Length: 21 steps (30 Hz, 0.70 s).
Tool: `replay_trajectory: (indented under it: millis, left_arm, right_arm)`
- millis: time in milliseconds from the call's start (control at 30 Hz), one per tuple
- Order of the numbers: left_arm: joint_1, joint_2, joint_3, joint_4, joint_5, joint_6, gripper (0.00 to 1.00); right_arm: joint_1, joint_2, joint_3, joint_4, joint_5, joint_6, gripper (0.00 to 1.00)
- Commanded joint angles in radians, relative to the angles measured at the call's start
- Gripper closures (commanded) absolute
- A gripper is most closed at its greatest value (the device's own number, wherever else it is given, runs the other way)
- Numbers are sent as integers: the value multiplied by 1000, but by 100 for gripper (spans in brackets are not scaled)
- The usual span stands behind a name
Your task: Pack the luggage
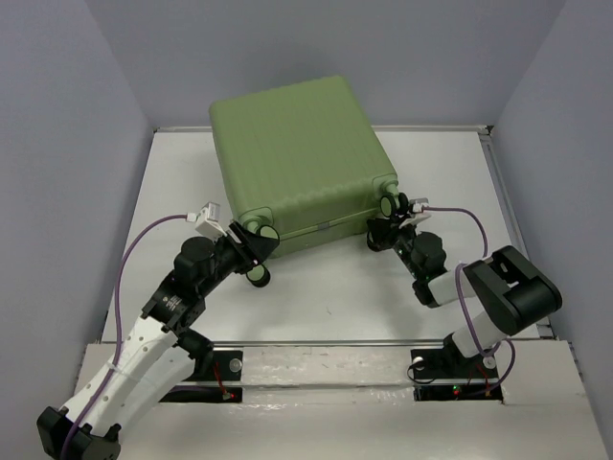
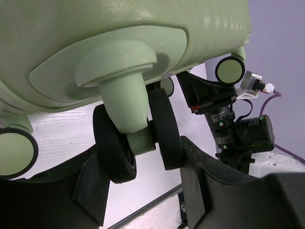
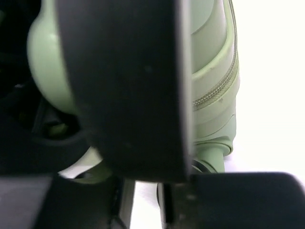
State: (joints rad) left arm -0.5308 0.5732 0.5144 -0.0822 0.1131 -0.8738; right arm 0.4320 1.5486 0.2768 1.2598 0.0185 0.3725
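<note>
The light-green suitcase (image 1: 292, 158) lies closed and flat on the white table (image 1: 326, 287), with its wheeled end toward the arms. My left gripper (image 1: 253, 251) is at its near-left corner. In the left wrist view the twin black wheel (image 2: 167, 129) on its green stem sits between my fingers (image 2: 200, 181), which press its two discs; the left gripper (image 2: 140, 151) is shut on it. My right gripper (image 1: 383, 230) is at the near-right corner wheel (image 1: 388, 204). In the right wrist view that black wheel (image 3: 128, 95) fills the frame and hides the right gripper's (image 3: 146, 193) fingertips; the suitcase's zipper seam (image 3: 219, 95) shows beside it.
Grey walls enclose the table on three sides, and a raised rail (image 1: 508, 220) runs along its right edge. Purple cables (image 1: 134, 249) loop from both wrists. The right arm's wrist (image 2: 233, 129) shows in the left wrist view, close beyond the suitcase's other wheel (image 2: 229, 69).
</note>
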Motion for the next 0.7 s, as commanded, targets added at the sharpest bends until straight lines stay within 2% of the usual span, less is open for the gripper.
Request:
replay_trajectory:
  millis: [0,133,233,300,467,500,600,667]
  left_arm:
    - [-28,-82,41,205,155,42,94]
    - [-28,-61,35,219,158,42,94]
    - [-28,-43,38,240,161,39,94]
    - [-26,-29,47,268,168,36,94]
    - [-32,43,93,361,191,-16,94]
    - [-35,63,108,396,194,-24,94]
    - [-63,86,140,414,177,-31,94]
    - [-75,100,162,420,171,-33,94]
  right_arm:
    - [-9,15,56,285,37,-18,80]
    - [-9,-7,45,288,38,12,93]
    - [2,-21,21,300,20,48,93]
    - [59,-36,6,314,59,54,93]
    - [356,-36,2,346,325,-53,93]
    - [454,6,24,395,415,-88,93]
    - [597,103,89,426,532,-145,93]
    - [643,143,143,406,534,-172,93]
